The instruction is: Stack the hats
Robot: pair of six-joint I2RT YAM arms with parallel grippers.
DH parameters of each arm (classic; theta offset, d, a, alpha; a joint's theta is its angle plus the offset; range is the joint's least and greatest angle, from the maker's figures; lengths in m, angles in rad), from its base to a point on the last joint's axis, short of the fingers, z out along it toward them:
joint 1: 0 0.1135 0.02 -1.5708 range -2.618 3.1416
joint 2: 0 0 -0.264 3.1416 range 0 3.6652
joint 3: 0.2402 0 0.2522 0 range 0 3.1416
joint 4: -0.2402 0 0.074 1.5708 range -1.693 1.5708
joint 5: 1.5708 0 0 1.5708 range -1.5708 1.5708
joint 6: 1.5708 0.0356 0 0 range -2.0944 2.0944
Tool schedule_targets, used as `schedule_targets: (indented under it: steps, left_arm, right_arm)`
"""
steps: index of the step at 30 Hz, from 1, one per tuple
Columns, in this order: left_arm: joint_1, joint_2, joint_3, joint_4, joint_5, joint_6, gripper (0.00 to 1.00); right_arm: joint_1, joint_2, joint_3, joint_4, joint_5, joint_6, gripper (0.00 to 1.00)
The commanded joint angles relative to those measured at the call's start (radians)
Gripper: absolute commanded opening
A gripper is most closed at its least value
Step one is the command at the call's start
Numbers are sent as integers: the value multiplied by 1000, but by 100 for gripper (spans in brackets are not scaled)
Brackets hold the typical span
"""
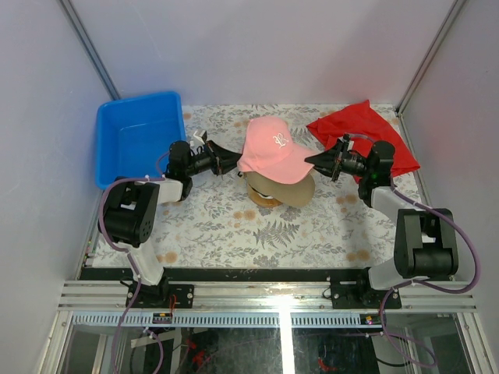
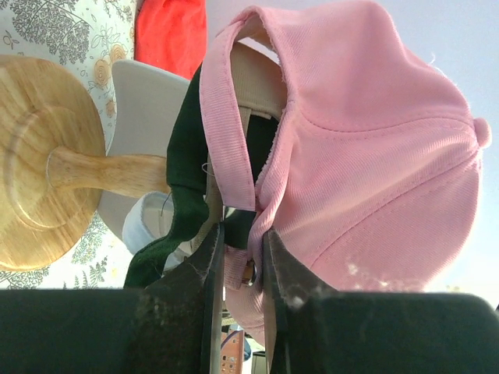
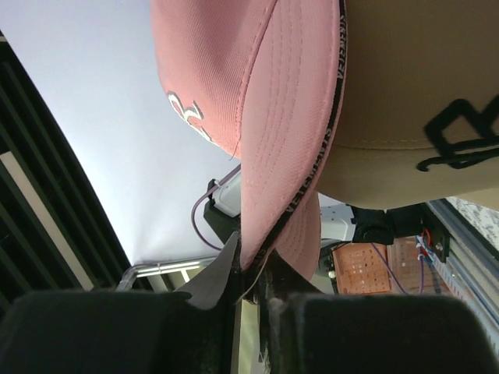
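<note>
The pink cap [image 1: 272, 148] with a small white mark sits on top of the stack over the tan cap [image 1: 292, 191] on the wooden stand [image 1: 263, 199]. My left gripper [image 1: 232, 163] is shut on the pink cap's back strap [image 2: 234, 265]. My right gripper [image 1: 313, 160] is shut on the pink cap's brim edge [image 3: 261, 249]. In the left wrist view the dark green cap [image 2: 183, 156] and the white cap [image 2: 144, 222] show under the pink cap [image 2: 366, 148], on the stand [image 2: 47, 171]. The tan cap [image 3: 413, 93] with a dark logo lies under the pink brim in the right wrist view.
A blue bin [image 1: 139, 139] stands at the back left. A red cloth [image 1: 362, 132] lies at the back right, also seen in the left wrist view [image 2: 171, 35]. The table has a floral cover [image 1: 257, 234]. Grey walls close in both sides.
</note>
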Motion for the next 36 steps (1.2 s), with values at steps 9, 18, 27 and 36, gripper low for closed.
schedule_targets:
  steps: [9,18,27,36]
  left_arm:
    - [2,-64,-17,35,15,28,0]
    - [0,-72,-10,8,0,44,0]
    - [2,-63,2,-8,7,43,12]
    - [31,-45,-10,25,1,19,60]
  right_arm:
    - [-20,-21,13,-223,7,-224,28]
    - [-22,-105,3,-378,58,-294,29]
    - [-43,-104,-2,-385,56,-311,0]
    - [-43,-45,8,151,35,92,0]
